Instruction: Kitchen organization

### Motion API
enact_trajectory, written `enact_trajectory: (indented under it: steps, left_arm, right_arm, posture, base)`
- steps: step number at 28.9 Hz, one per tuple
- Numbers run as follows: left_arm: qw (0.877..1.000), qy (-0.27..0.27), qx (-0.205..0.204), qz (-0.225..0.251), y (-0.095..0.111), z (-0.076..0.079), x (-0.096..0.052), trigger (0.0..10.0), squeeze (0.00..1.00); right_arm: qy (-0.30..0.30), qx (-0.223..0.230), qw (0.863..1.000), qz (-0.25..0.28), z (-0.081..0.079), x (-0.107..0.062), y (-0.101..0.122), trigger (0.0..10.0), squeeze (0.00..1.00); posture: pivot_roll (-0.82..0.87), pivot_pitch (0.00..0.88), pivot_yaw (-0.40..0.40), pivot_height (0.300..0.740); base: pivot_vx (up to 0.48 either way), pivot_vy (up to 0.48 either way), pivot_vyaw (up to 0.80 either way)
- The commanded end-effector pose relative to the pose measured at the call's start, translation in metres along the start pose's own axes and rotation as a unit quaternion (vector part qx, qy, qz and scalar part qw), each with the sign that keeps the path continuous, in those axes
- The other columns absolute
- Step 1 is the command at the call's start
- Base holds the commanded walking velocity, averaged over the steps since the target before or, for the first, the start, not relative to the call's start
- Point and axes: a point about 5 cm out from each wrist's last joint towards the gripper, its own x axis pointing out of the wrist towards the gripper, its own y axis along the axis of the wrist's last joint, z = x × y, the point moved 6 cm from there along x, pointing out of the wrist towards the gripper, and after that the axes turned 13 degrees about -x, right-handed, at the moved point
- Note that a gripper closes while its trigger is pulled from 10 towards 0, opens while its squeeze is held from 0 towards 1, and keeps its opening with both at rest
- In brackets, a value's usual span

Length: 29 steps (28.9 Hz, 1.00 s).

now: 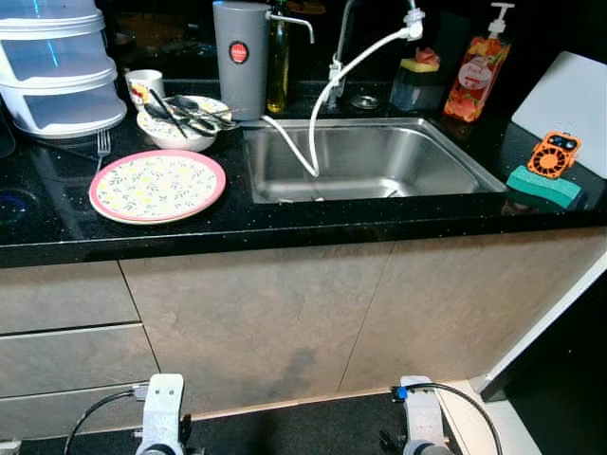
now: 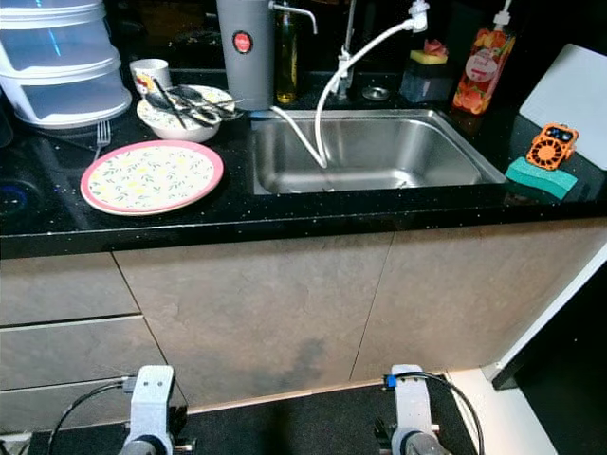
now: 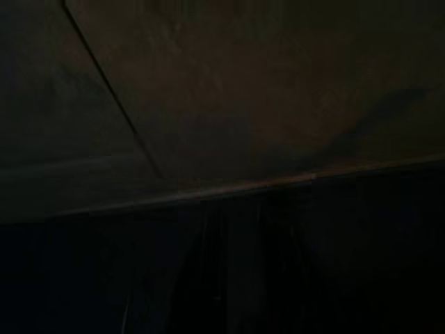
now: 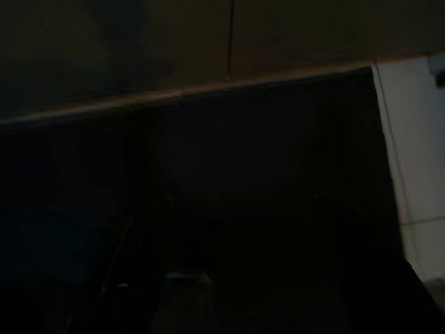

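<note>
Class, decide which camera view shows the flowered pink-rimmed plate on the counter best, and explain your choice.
The left eye view: the plate lies whole and bright beside the sink. The right eye view shows it nearly as well. Both wrist views are dark, facing cabinet fronts.

At the bottom of your head view you see two silver arms. The left arm (image 1: 163, 409) is a pale, boxy metal block with small dark holes on its face and a black cable looping off its side. The right arm (image 1: 421, 417) has a blue connector at its top and a black cable arcing right.
</note>
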Motion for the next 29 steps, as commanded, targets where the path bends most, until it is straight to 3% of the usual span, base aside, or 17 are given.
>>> enact_trajectory:
  steps: [1, 3, 4, 7, 9, 13, 19, 26, 29]
  left_arm:
    - [1.0, -0.004, -0.002, 0.009, 0.004, -0.001, -0.002, 10.0, 0.0]
    - [0.999, -0.013, -0.004, 0.05, 0.025, 0.002, -0.005, 10.0, 0.0]
    - [0.999, -0.013, -0.004, 0.05, 0.025, 0.002, -0.005, 10.0, 0.0]
    - [0.997, -0.025, 0.003, 0.079, 0.04, 0.007, -0.011, 10.0, 0.0]
    - [0.997, -0.025, 0.003, 0.079, 0.04, 0.007, -0.011, 10.0, 0.0]
    - [0.993, -0.045, 0.015, 0.105, 0.056, 0.019, -0.017, 10.0, 0.0]
    - [0.99, -0.061, 0.017, 0.123, 0.066, 0.029, -0.022, 10.0, 0.0]
    - [0.98, -0.087, 0.039, 0.176, 0.102, 0.046, -0.041, 10.0, 0.0]
    - [0.972, -0.103, 0.042, 0.209, 0.124, 0.057, -0.049, 10.0, 0.0]
  right_arm:
    - [-0.002, 0.014, 1.0, 0.023, -0.001, 0.0, 0.008, 10.0, 0.0]
    - [0.0, 0.031, 0.995, 0.092, -0.008, 0.001, 0.042, 10.0, 0.0]
    - [0.0, 0.031, 0.995, 0.092, -0.008, 0.001, 0.042, 10.0, 0.0]
    - [0.005, 0.03, 0.99, 0.136, -0.009, 0.001, 0.072, 10.0, 0.0]
    - [0.005, 0.03, 0.99, 0.136, -0.009, 0.001, 0.072, 10.0, 0.0]
    - [0.005, 0.009, 0.985, 0.173, -0.004, -0.003, 0.097, 10.0, 0.0]
    - [-0.003, 0.008, 0.981, 0.193, 0.004, -0.007, 0.105, 10.0, 0.0]
    - [-0.006, 0.001, 0.961, 0.276, 0.005, -0.034, 0.142, 10.0, 0.0]
    - [-0.012, 0.003, 0.947, 0.322, 0.006, -0.05, 0.165, 10.0, 0.0]
  posture:
    - [0.0, 0.109, -0.031, 0.74]
    - [0.0, 0.118, -0.033, 0.74]
    - [0.0, 0.118, -0.033, 0.74]
    - [0.0, 0.11, -0.033, 0.74]
    - [0.0, 0.11, -0.033, 0.74]
    - [-0.01, 0.105, -0.038, 0.74]
    - [-0.01, 0.106, -0.038, 0.74]
    - [-0.01, 0.104, -0.034, 0.74]
    - [-0.01, 0.104, -0.032, 0.74]
  base:
    - [0.0, 0.0, 0.0]
    - [0.0, 0.0, 0.0]
    - [0.0, 0.0, 0.0]
    - [0.0, 0.0, 0.0]
    - [0.0, 0.0, 0.0]
    - [0.0, 0.0, 0.0]
    - [0.0, 0.0, 0.0]
    - [0.0, 0.0, 0.0]
    - [0.0, 0.0, 0.0]
